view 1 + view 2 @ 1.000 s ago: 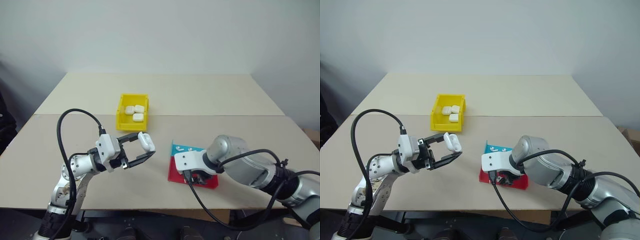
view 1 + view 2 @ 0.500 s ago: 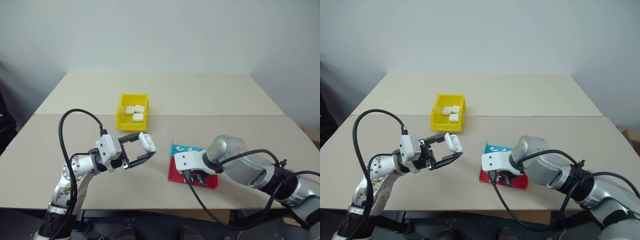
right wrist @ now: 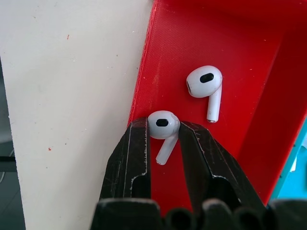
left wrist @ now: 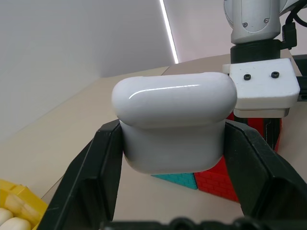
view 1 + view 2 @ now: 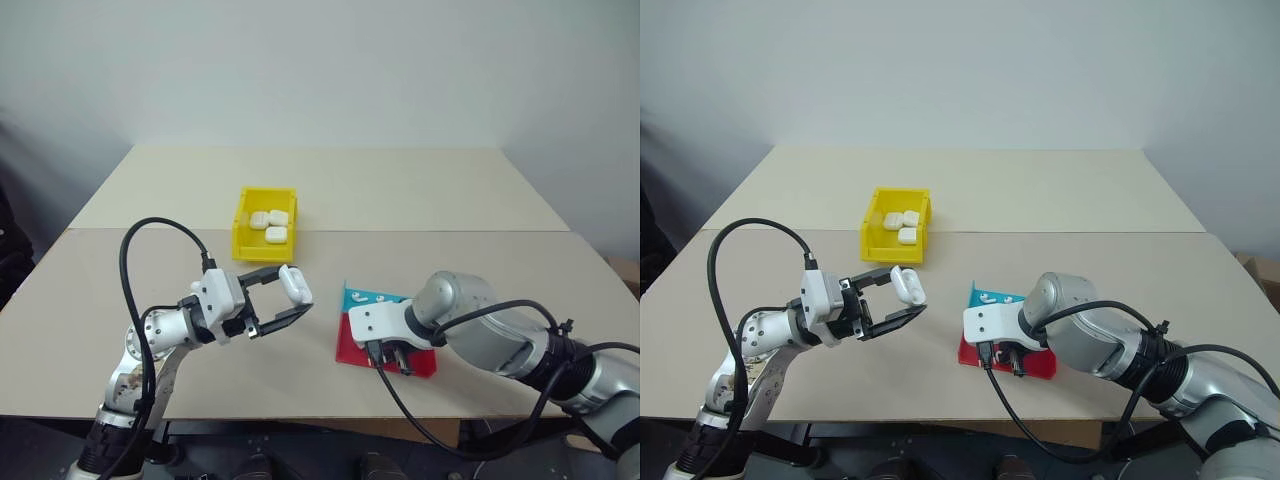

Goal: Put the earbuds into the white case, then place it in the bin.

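Left gripper: the left gripper (image 5: 287, 297) is held above the table, its two black fingers clamped on the sides of a white case (image 4: 173, 120), which is lifted clear of the tabletop.
Right gripper: the right gripper (image 3: 163, 129) points down into the red part of the tray, its fingers drawn in narrow on either side of one earbud (image 3: 163, 125); the fingertips touch or nearly touch the earbud's head, and the earbud appears to lie on the tray floor.
Second earbud: another earbud (image 3: 207, 86) lies loose on the red floor just beside the one between the fingers, apart from both fingers.
Tray: the flat tray (image 5: 352, 341) is red toward the robot and blue (image 5: 356, 298) on its far side, with more small white pieces on the blue part.
Bin: the yellow bin (image 5: 245, 226) stands farther back on the table, well apart from the tray and beyond the left gripper.
Bin contents: three white cases (image 5: 270, 225) lie together inside it.
In the way: the tray's red rim (image 3: 143, 62) runs close beside the right gripper's fingers; the red wall rises on the other side.
Open room: bare tabletop (image 5: 400, 210) lies between tray and bin and behind both.
Edges: the tray's near edge sits near the table's front edge (image 5: 300, 415); a seam crosses the table under the bin.
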